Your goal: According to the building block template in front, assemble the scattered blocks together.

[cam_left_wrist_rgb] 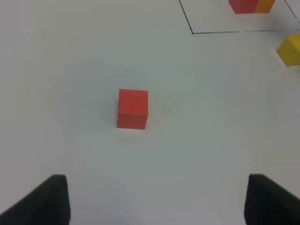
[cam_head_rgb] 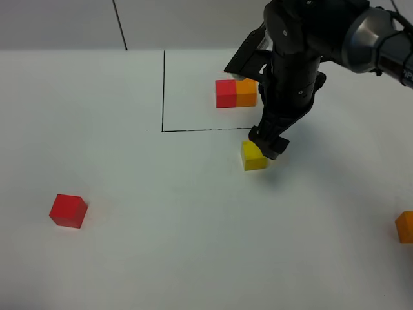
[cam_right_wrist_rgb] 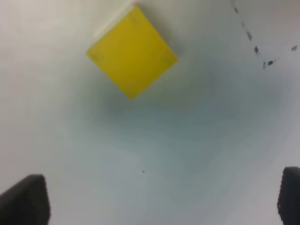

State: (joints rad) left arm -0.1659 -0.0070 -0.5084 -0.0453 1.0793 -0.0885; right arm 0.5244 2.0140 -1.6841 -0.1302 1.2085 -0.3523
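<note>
From the high camera, the right gripper (cam_head_rgb: 270,144) hangs well above the white table (cam_head_rgb: 193,258). Its tip only looks just beside the yellow cube (cam_head_rgb: 253,157). I cannot tell from here how wide the fingers are. The template (cam_head_rgb: 235,93) sits a little way past the fingers, inside the black line (cam_head_rgb: 164,90). Only its red and orange cubes show, because the arm covers the rest. The loose red cube (cam_head_rgb: 68,210) and the loose orange cube (cam_head_rgb: 405,227) both lie far away from these fingers, one off to each side.

From the left wrist camera, the left gripper (cam_left_wrist_rgb: 157,204) is spread wide and holds nothing. The red cube (cam_left_wrist_rgb: 132,108) sits flat on the table ahead of the fingers. It lines up with the gap but is not inside it. Much farther ahead are a corner of the black line (cam_left_wrist_rgb: 234,32), the template (cam_left_wrist_rgb: 251,5) and the yellow cube (cam_left_wrist_rgb: 289,50).

From the right wrist camera, the right gripper (cam_right_wrist_rgb: 157,201) is also spread wide and holds nothing. The yellow cube (cam_right_wrist_rgb: 132,51) lies on the table ahead of the fingers, apart from both. One of its corners points back toward the gap.
</note>
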